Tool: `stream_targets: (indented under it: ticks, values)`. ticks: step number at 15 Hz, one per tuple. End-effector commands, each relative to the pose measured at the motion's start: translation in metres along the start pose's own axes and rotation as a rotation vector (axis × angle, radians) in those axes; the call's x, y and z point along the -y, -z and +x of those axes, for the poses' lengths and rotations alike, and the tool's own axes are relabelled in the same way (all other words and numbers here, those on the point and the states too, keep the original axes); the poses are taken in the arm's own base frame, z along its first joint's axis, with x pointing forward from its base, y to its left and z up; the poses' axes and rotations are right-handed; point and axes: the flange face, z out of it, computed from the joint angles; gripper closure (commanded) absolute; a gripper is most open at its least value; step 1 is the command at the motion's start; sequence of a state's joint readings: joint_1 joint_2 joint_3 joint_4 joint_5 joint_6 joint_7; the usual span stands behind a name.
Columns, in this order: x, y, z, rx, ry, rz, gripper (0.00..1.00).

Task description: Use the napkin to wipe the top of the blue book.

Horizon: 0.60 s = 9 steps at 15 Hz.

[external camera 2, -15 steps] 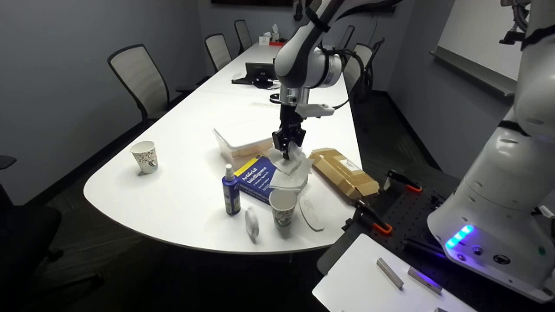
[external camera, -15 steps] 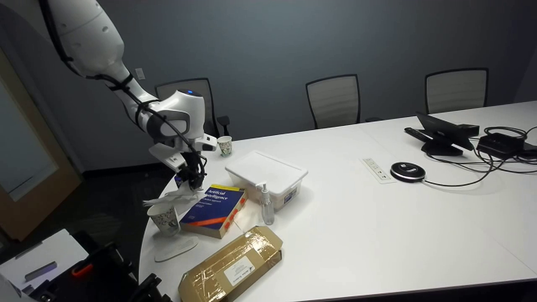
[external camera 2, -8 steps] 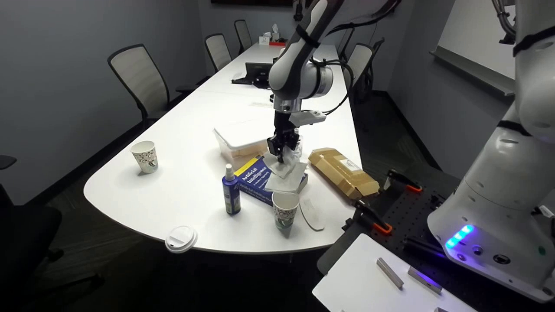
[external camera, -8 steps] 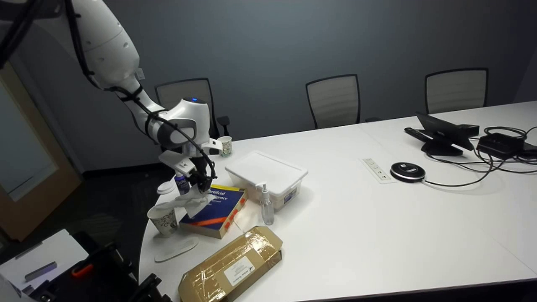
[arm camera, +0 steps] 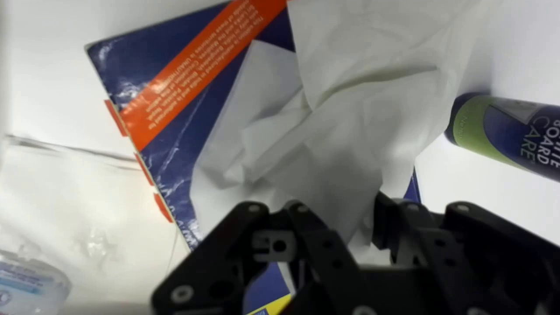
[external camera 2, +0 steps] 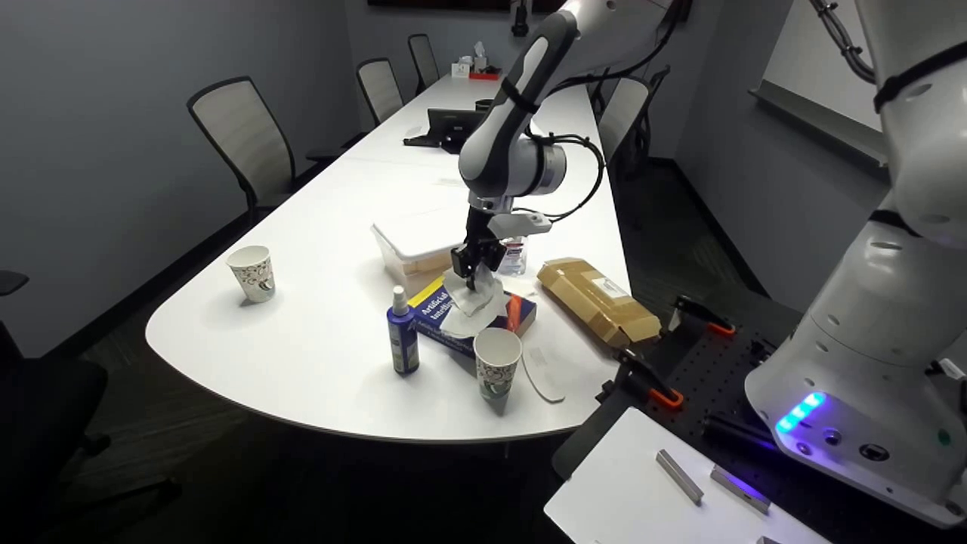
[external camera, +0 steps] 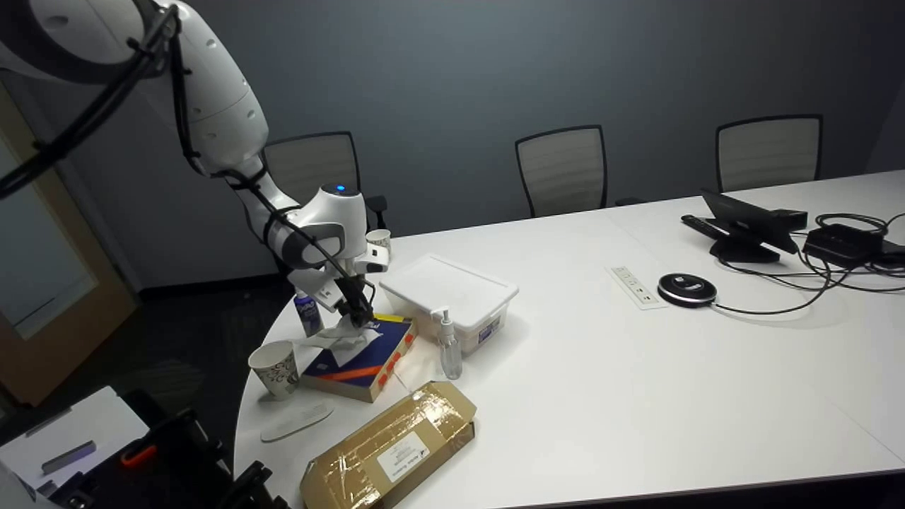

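The blue book (external camera: 385, 346) lies flat on the white table, its dark blue cover up, with an orange-red stripe at one end; it also shows in an exterior view (external camera 2: 434, 304) and in the wrist view (arm camera: 175, 162). My gripper (external camera: 362, 318) is above it, pointing down, also in an exterior view (external camera 2: 474, 278). In the wrist view the gripper (arm camera: 339, 218) is shut on the crumpled white napkin (arm camera: 332, 127); one fingertip is hidden behind the paper. The napkin (external camera 2: 476, 310) hangs from the fingers and drapes over the middle of the cover, hiding much of the print.
A paper cup (external camera 2: 496, 363) stands close to the book's stripe end. A blue spray bottle (external camera 2: 403, 332) stands beside the book. A tan-gold package (external camera: 392, 445), a white-lidded box (external camera: 449, 297), a clear pump bottle (external camera: 450, 350) and a flat white piece (external camera: 297, 419) are near.
My gripper and napkin moved along the cover away from the near paper cup and slightly lower, uncovering the orange-red stripe. A white cup lid moved to the table edge and is now out of view.
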<state>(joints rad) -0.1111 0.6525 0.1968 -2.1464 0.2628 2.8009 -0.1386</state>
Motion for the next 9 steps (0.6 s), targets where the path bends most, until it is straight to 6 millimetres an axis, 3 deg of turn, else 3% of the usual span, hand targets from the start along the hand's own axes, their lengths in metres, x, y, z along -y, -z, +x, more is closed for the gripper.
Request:
stream_targets:
  ticks: [1,9]
  values:
    - [0.0,-0.021,0.009,-0.029,0.011,-0.003,0.97]
    - [0.01,-0.063,0.024,-0.025,0.057,0.01,0.97]
